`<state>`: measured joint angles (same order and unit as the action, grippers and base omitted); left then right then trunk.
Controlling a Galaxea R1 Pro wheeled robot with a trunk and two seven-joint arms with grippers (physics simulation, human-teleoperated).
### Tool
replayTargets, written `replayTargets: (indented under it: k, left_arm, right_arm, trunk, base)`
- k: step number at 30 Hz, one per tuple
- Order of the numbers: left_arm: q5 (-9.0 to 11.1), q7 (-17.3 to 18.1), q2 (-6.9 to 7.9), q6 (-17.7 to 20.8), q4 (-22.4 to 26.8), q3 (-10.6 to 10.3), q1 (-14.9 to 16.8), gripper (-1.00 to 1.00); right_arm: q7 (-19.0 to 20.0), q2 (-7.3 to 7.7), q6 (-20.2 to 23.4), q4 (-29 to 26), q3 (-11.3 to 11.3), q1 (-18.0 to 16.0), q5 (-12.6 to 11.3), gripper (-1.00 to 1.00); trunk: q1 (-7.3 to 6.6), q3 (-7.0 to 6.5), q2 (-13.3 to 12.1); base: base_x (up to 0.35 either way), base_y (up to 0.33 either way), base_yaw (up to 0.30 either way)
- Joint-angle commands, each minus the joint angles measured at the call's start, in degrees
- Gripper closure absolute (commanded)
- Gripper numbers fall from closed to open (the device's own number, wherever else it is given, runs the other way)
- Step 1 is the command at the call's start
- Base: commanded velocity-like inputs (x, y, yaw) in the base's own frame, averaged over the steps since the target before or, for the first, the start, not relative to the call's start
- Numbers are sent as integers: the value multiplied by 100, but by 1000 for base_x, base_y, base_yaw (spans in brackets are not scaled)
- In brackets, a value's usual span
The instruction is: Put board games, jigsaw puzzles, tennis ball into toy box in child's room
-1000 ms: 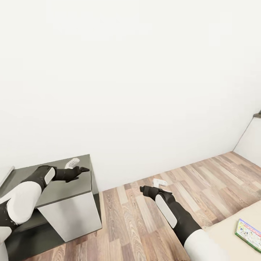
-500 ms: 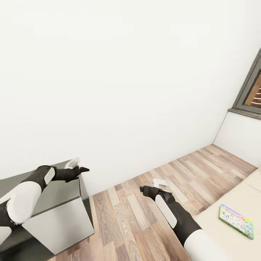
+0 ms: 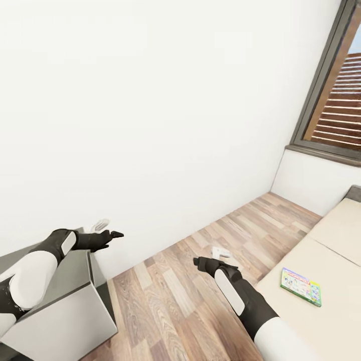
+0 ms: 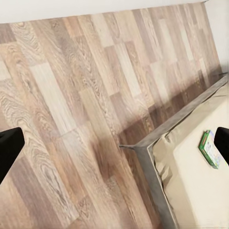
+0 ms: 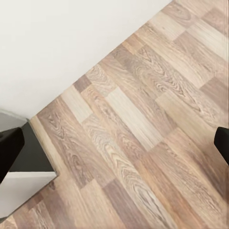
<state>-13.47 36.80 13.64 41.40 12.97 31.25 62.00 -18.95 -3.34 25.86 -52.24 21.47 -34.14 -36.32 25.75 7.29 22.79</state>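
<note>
**Turning toward the bed, both tools empty**

Since a second ago the whole head view has swung: the dark grey unit (image 3: 55,296) has slid toward the left edge, while the bed (image 3: 321,281) and a dark-framed window (image 3: 331,100) have come in at the right. That is the camera turning, not the things moving; the arms sit at the same place in the picture.

Nearest, the right tool (image 3: 216,258) hangs over the wood-plank floor (image 3: 165,291), jaws spread wide with nothing between them; its wrist view shows both fingertips at the frame's far edges, the right one over bare planks, the left one over the unit. The left tool (image 3: 108,231) hangs above the unit's corner, also spread wide and empty.

Further out, the Monopoly box (image 3: 301,286) lies flat on the beige mattress, to the right of and a little beyond the right tool, well apart from it. Its long axis runs across the view, sloping slightly down to the right. The left wrist view also catches it (image 4: 209,149) past the bed's frame edge.

By this layout the right arm is clearly nearer, and the base probably needs to close in first.
</note>
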Motion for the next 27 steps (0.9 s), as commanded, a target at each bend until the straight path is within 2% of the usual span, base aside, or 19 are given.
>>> replayTargets:
  k: [1, 7, 23, 27]
  left_arm:
    - [-60, 37, -1, 35, 8, 48, 5, -100]
    - [-60, 35, -1, 35, 8, 48, 5, -100]
    - [-60, 30, -1, 25, 9, 47, 5, -100]
    - [-60, 32, -1, 1, 11, 47, -2, -100]
  right_arm:
    - [-56, 1, 7, -6, 16, -9, -59, -100]
    - [-53, 5, -52, -6, 15, -7, -64, -100]
    - [-4, 23, -683, -13, 2, -13, -120, -100]
    - [2, 25, -837, -36, -106, -14, -119, -100]
  trunk:
    - [4, 13, 13]
    - [4, 13, 13]
    - [4, 13, 13]
    - [4, 13, 13]
  base:
    - [0, 19, -277]
    - [51, 126, -277]
    - [119, 23, -277]
    - [26, 0, -277]
